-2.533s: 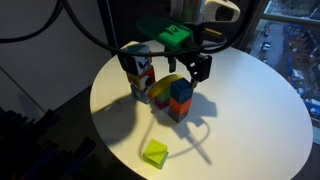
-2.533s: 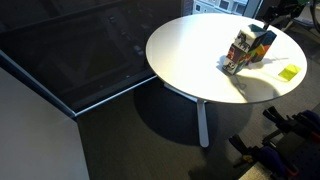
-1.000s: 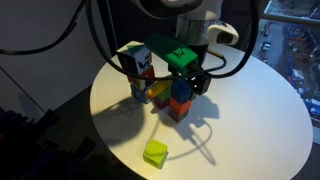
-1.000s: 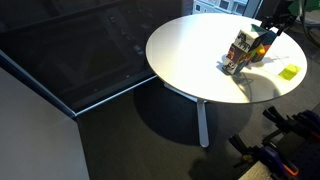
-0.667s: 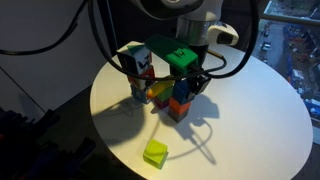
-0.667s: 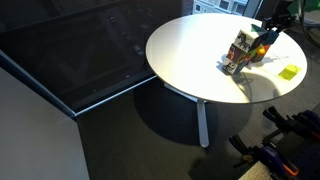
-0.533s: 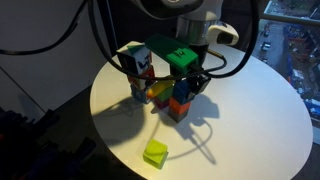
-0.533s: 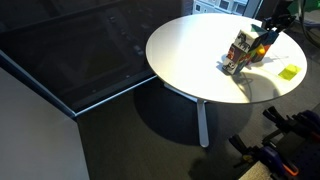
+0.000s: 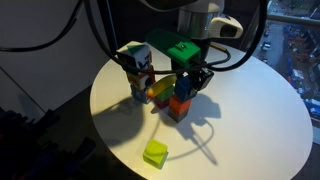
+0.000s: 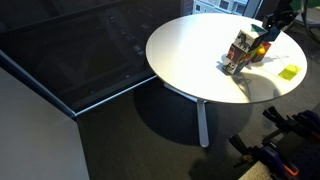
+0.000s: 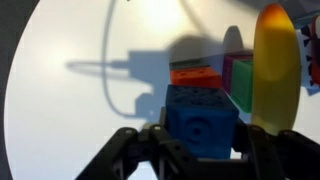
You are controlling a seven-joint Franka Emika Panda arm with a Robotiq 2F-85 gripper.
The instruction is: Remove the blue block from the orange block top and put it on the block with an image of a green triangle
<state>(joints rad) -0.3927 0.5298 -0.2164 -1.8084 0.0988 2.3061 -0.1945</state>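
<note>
My gripper (image 9: 187, 82) is shut on the blue block (image 9: 184, 89), which sits directly above the orange block (image 9: 180, 106) at the middle of the round white table (image 9: 250, 120). In the wrist view the blue block (image 11: 200, 120) fills the space between the black fingers (image 11: 150, 142) of my gripper (image 11: 200, 138), with the orange block (image 11: 195, 73) beyond it. A taller stack of picture blocks (image 9: 139, 72) stands just beside it. I can make out a green triangle image on its top block. In an exterior view the gripper (image 10: 266, 32) hangs over the block cluster (image 10: 242, 50).
A lime-green block (image 9: 155, 153) lies alone near the table's front edge, also visible as the lime-green block (image 10: 290, 71). A yellow piece (image 11: 272, 65) and a green and magenta block (image 11: 238, 75) crowd the orange block. The floor around the table is dark.
The jaws closed on the blue block, and the gripper is slightly lower than before. The other blocks have not moved.
</note>
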